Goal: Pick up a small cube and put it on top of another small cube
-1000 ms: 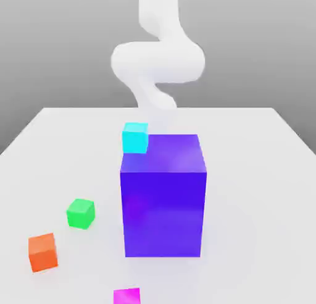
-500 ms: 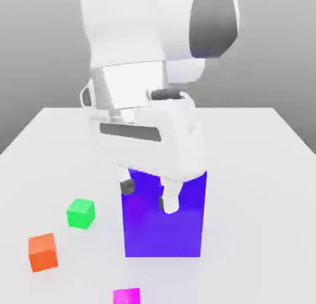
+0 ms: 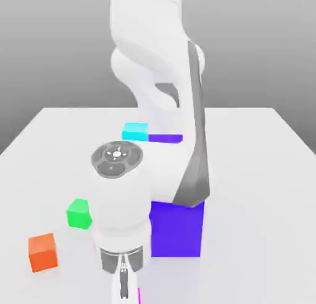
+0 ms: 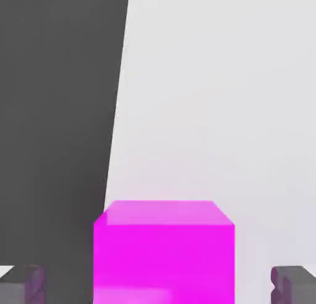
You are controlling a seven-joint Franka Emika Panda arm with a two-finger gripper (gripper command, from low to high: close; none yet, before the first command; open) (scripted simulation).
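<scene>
Hand view puts the pink cube (image 4: 163,250) between the two grey fingertips (image 4: 21,284), a gap on each side, so the claw (image 4: 157,287) stands released around it on the white desk (image 4: 216,111). Exterior view adds the green cube (image 3: 79,213), orange cube (image 3: 42,252), cyan cube (image 3: 135,131) and big blue block (image 3: 178,230) behind the arm (image 3: 154,111).
</scene>
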